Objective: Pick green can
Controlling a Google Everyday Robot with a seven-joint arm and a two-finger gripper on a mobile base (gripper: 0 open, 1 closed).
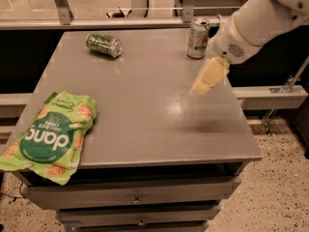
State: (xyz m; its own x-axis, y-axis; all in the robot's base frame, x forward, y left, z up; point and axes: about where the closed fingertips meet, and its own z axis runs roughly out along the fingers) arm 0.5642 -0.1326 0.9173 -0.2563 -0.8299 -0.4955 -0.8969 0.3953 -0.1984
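Observation:
The green can [104, 44] lies on its side at the far left of the grey table [145, 105]. It is dark green with a mottled pattern and silver ends. My gripper [199, 88] hangs above the right half of the table, pointing down and to the left. It is well to the right of the green can and nearer the front, and it holds nothing. The white arm [251, 23] reaches in from the upper right.
A pale silver-white can [198, 37] stands upright at the far right of the table, just behind my gripper. A green chips bag [50, 139] lies at the front left corner, overhanging the edge. Drawers sit under the table top; a rail runs behind it.

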